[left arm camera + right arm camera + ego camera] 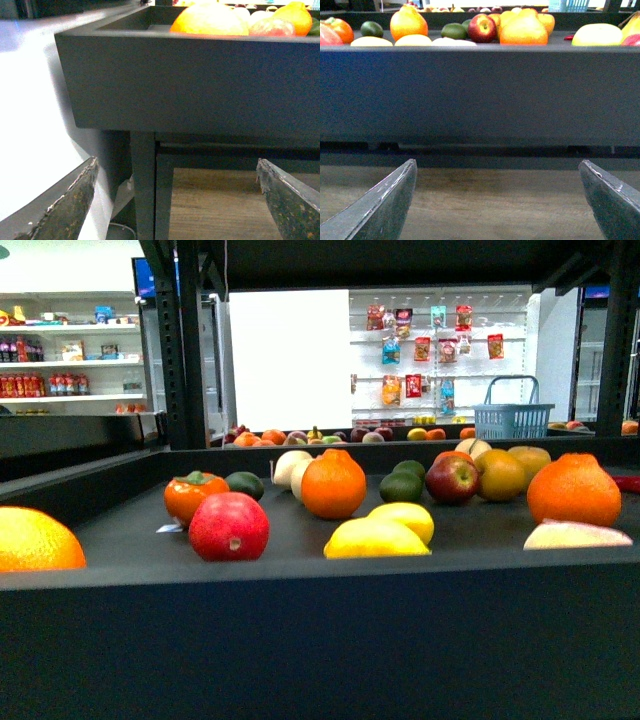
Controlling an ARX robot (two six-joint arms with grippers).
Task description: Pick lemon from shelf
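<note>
A lemon [375, 539] lies at the middle of the front rim of the shelf [320, 640], on its lower tray. A second lemon [408, 517] sits just behind it, touching. A red fruit [229, 526] lies beside them toward the left edge, and an orange [333, 485] sits further back. The left gripper [176, 161] is spread wide and empty, low by the tray's front left corner. The right gripper [497, 162] is also wide apart and empty, below the front wall.

Dark, scuffed, speckled left hand [176, 164]; dark grey, smoother right hand [497, 164].
</note>
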